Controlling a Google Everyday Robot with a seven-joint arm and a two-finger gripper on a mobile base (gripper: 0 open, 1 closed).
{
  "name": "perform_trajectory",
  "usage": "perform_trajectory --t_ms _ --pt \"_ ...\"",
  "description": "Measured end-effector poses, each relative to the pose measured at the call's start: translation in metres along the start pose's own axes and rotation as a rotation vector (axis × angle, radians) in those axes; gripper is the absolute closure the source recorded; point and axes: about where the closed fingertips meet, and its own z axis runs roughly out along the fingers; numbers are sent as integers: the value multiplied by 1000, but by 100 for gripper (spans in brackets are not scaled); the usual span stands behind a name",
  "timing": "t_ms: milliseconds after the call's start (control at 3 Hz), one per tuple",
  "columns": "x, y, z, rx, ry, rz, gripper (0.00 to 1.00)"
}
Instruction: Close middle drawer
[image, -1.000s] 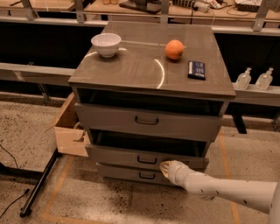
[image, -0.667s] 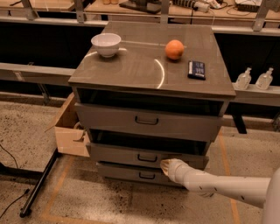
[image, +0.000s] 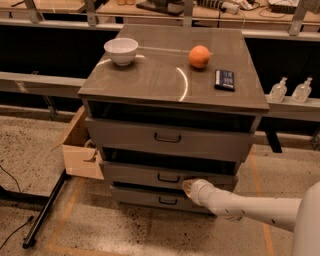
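A grey-brown cabinet has three drawers. The middle drawer (image: 135, 173), with a small dark handle (image: 168, 177), stands slightly out, with a dark gap above its front. My gripper (image: 188, 186) is at the end of the white arm that comes in from the lower right. It is against the middle drawer's front, just right of the handle and at its lower edge. The top drawer (image: 125, 136) and the bottom drawer (image: 140, 197) also sit a little out.
On the cabinet top are a white bowl (image: 121, 50), an orange (image: 199, 56) and a dark flat device (image: 224, 79). An open cardboard box (image: 80, 147) stands left of the cabinet. A black bar (image: 45, 210) lies on the floor. Two bottles (image: 290, 90) stand at right.
My gripper has moved slightly forward with the middle drawer's front, towards the cabinet. The drawer has gone in a little.
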Motion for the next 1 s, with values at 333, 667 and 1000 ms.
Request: perform_trajectory --t_ms 333,667,1000 --pt "0 -4 4 2 2 -13 100" --pt "1 -9 7 3 5 -24 100" --pt "6 -2 -1 -29 5 -11 100"
